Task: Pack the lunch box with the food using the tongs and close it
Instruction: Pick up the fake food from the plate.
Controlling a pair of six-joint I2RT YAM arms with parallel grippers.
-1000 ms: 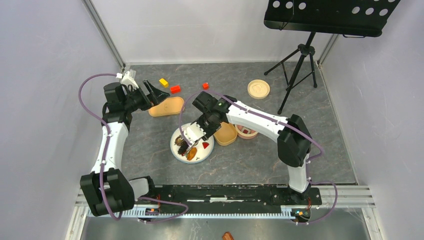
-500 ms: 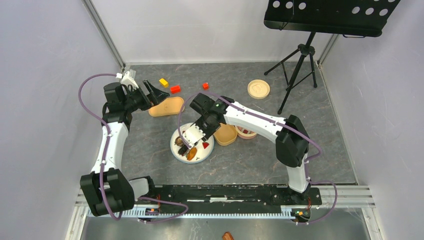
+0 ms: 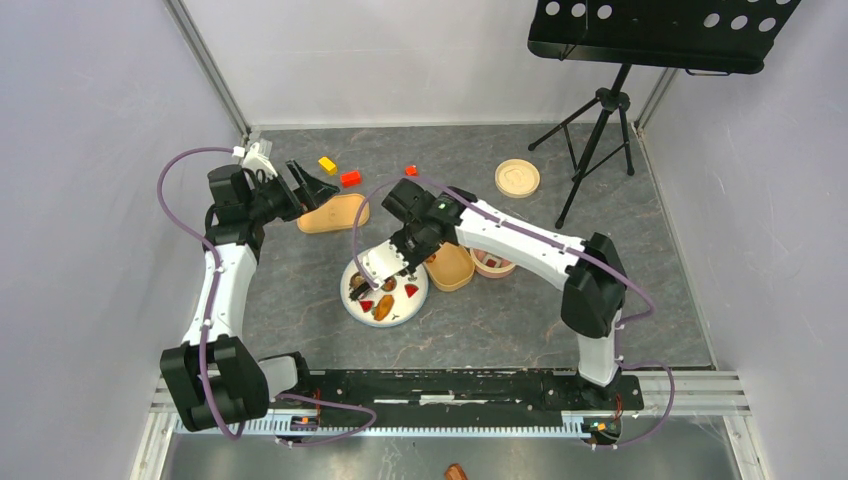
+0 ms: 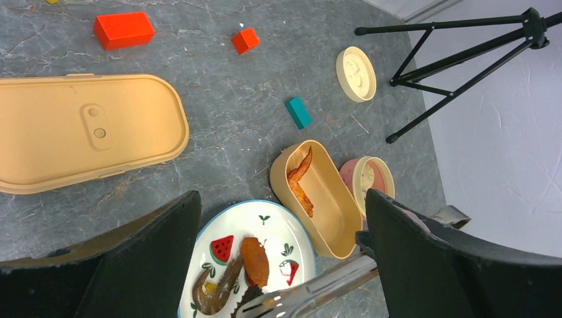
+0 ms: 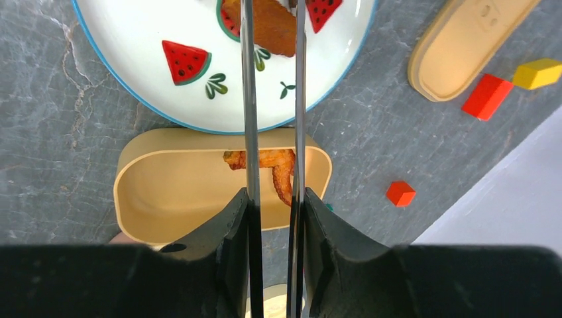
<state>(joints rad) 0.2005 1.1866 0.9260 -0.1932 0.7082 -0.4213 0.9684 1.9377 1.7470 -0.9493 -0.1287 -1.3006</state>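
Note:
My right gripper is shut on the tongs, whose two arms run almost parallel out over the white plate. Their slotted tip lies over a dark ridged piece, beside an orange-brown fried chunk and a shrimp. The open tan lunch box holds one orange fried strip. Its lid lies flat at the back left. My left gripper hangs open above the lid, holding nothing.
A pink round bowl touches the lunch box's right side. A round tan lid lies farther back. Red blocks, a yellow block and a teal cube are scattered behind. A black tripod stands at back right.
The tongs' arms have been squeezed closer together, and my right gripper has risen slightly over the plate. The left arm has not moved.

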